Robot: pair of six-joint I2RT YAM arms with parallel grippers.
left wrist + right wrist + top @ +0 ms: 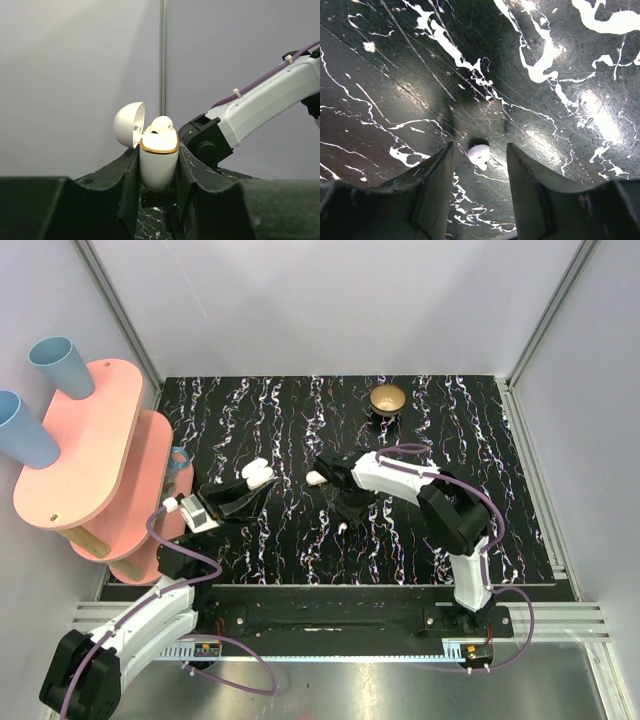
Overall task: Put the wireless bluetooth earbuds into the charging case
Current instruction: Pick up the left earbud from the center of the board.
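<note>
The white charging case [159,162] with a gold rim stands upright between the fingers of my left gripper [159,172], which is shut on it. Its lid [129,125] hangs open to the left, and one earbud [162,125] sits in the top of the case. From above, the case [258,474] is held left of centre by the left gripper [248,486]. A second earbud [479,154] lies on the black marbled table [380,90], between the open fingers of my right gripper [480,147] and touching neither. In the top view this earbud [343,527] lies just below the right gripper [347,512].
A gold round dish on a black base [387,400] stands at the back of the table. A pink three-tier rack [95,460] with two blue cups [60,365] fills the left side. The right arm [270,95] reaches across behind the case.
</note>
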